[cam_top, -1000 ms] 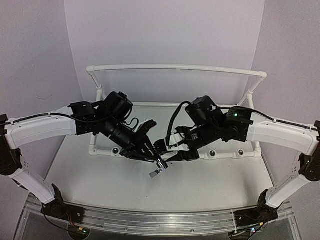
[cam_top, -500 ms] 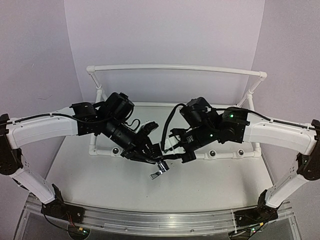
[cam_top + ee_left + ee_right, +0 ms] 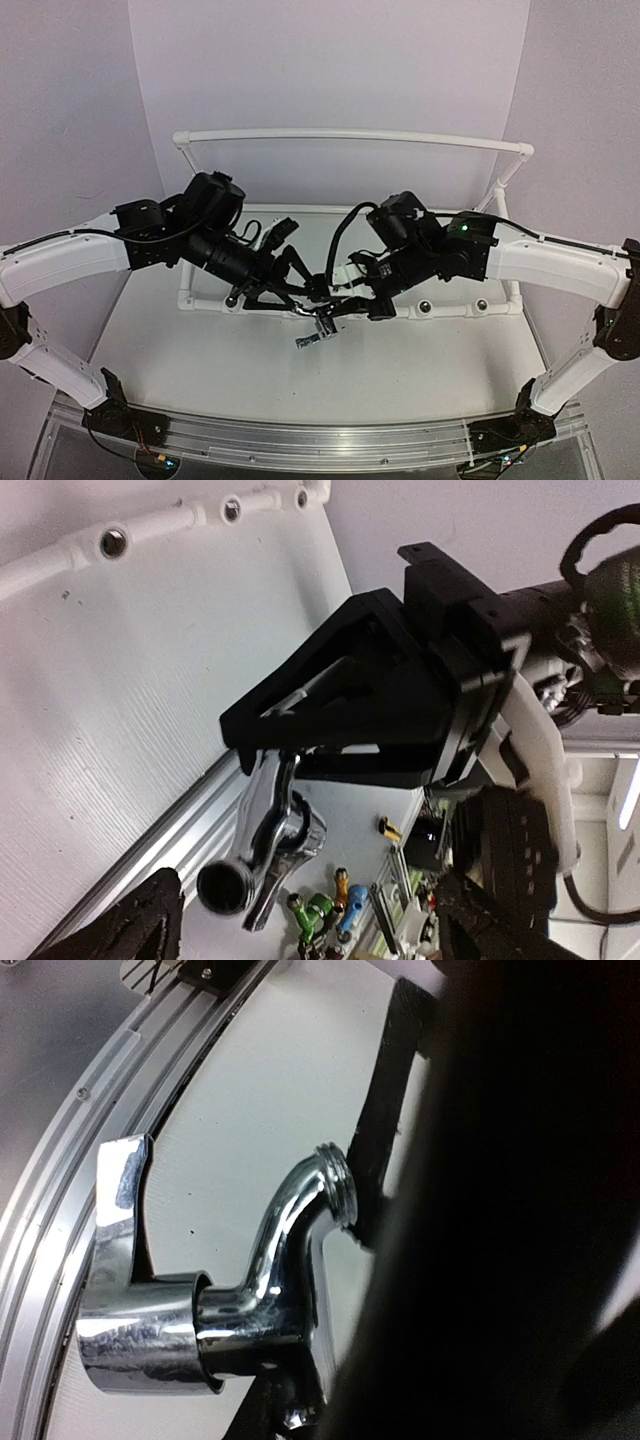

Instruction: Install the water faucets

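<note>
White shell on the left arm (image 3: pixel 70 258), which reaches in toward the middle of the white pipe frame (image 3: pixel 350 135), about level with the frame's low front rail. The left fingers (image 3: pixel 140 925) are spread wide and released, with nothing in them. In the left wrist view they sit down in the two bottom corners, and the faucet hangs in the gap between them. Its round spout opening is close to one finger, but it looks apart from it as far as I can see.

The faucet (image 3: pixel 318 326) is shiny chrome, with a curved spout, a threaded end and a flat lever handle. It's just in front of the frame's front rail, roughly mid-span. It's well above the surface (image 3: pixel 420 370), and the lever tip doesn't touch it.

The right fingers (image 3: pixel 300 720) are clenched on the faucet, pinching its upper end from above. The right wrist view is mostly one dark blurry finger with the chrome body beside it.

The right arm (image 3: pixel 560 265) comes in from the right end of the frame. Two of the rail's round dark-centred sockets (image 3: pixel 425 307) show under that arm, and another is over on the left side of the rail.
</note>
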`<action>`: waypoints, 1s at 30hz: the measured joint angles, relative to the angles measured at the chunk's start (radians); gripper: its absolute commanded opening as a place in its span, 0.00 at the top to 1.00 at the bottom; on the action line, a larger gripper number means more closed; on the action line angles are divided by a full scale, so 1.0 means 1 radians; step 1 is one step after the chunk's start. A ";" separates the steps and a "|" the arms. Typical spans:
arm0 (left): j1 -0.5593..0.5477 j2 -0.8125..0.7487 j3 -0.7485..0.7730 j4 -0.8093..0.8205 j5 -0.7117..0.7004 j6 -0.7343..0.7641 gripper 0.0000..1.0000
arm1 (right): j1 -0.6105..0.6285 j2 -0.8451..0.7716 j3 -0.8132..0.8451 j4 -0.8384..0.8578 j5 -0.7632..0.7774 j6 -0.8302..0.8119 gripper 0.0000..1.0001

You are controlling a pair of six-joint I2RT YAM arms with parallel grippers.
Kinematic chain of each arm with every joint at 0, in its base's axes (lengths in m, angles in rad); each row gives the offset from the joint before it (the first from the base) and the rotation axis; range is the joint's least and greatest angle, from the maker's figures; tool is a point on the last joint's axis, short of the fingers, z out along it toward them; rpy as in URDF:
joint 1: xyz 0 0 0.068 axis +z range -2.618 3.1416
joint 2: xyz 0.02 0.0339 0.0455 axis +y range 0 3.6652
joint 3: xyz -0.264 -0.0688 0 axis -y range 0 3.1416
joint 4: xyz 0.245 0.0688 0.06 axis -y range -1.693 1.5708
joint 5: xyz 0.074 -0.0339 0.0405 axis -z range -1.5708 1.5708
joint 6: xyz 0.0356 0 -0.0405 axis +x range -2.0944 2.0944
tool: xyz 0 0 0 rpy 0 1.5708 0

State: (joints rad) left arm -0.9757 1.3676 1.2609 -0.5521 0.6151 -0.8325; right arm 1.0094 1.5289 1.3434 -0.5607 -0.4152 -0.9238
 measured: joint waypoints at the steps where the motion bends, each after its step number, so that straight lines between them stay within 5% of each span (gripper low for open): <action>1: 0.001 -0.025 -0.005 -0.001 -0.028 0.002 0.05 | -0.022 -0.002 -0.001 0.006 -0.024 0.013 1.00; 11: 0.002 -0.160 -0.024 0.001 -0.198 0.075 0.09 | -0.147 -0.049 -0.050 0.115 -0.181 0.193 1.00; 30: -0.010 -0.007 -0.037 0.243 -0.085 -0.078 0.42 | -0.152 -0.060 -0.048 0.268 -0.195 0.296 1.00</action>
State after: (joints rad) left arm -0.9862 1.3611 1.2241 -0.3093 0.5305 -0.9110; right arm 0.8577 1.4692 1.2955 -0.2925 -0.6099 -0.6282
